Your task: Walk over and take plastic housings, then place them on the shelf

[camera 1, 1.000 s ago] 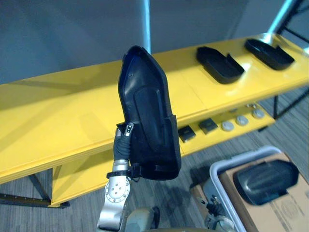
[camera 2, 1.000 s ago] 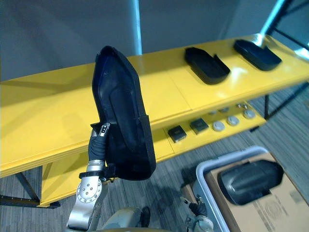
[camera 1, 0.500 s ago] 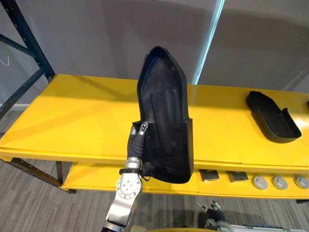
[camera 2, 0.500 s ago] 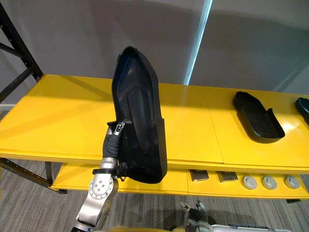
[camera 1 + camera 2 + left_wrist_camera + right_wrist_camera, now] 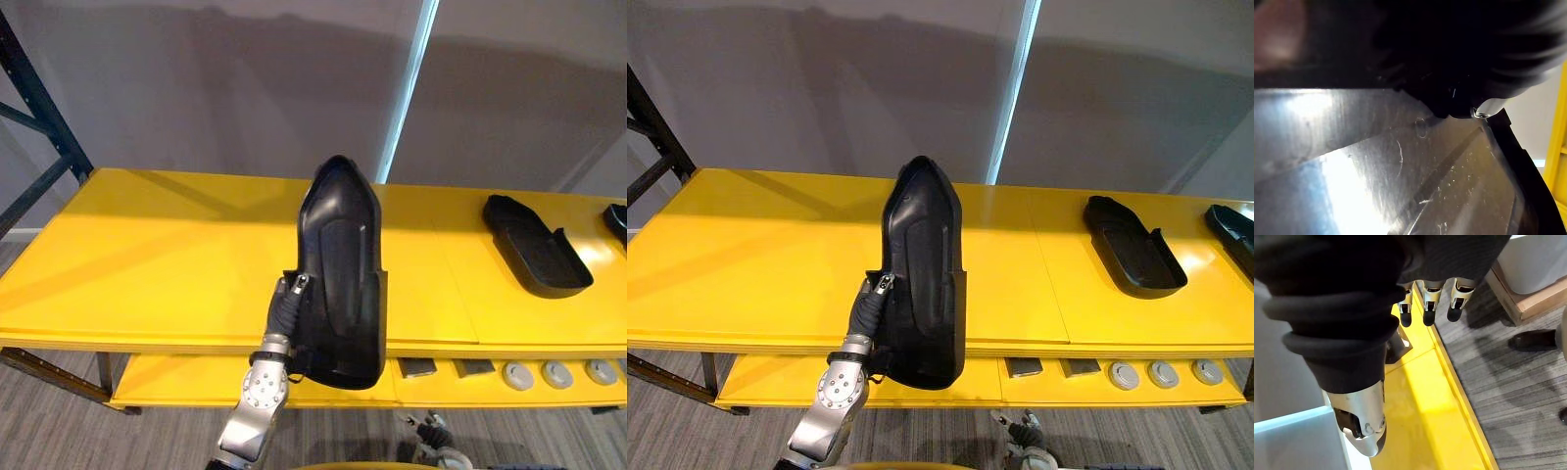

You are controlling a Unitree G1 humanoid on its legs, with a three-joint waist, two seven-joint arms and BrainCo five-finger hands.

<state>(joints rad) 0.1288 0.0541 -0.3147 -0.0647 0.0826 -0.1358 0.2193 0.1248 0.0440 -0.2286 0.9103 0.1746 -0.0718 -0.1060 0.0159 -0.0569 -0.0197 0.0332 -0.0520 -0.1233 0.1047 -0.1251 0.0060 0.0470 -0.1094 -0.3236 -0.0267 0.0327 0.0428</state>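
Observation:
A long black plastic housing (image 5: 338, 274) stands upright in front of the yellow shelf's top board (image 5: 147, 264), hollow side toward me. My left hand (image 5: 286, 308) is shut on its lower left edge, thumb on the inner face, fingers hidden behind it. In the left wrist view the housing's glossy inner wall (image 5: 1400, 186) runs past the hand's dark cover (image 5: 1449, 49). Two more black housings (image 5: 1132, 245) (image 5: 1234, 230) lie on the board at the right. My right hand (image 5: 1427, 298) hangs open beside the lower yellow board (image 5: 1420, 421).
The lower shelf board holds small black blocks (image 5: 419, 367) and grey discs (image 5: 554, 373) at the right. A dark steel upright (image 5: 44, 108) stands at the shelf's left end. A white bin on a cardboard box (image 5: 1533, 264) sits on the floor near my right hand.
The camera has swung left and levelled on the shelf; the floor bin has left the view. The housing in my left hand has moved farther out toward the top board.

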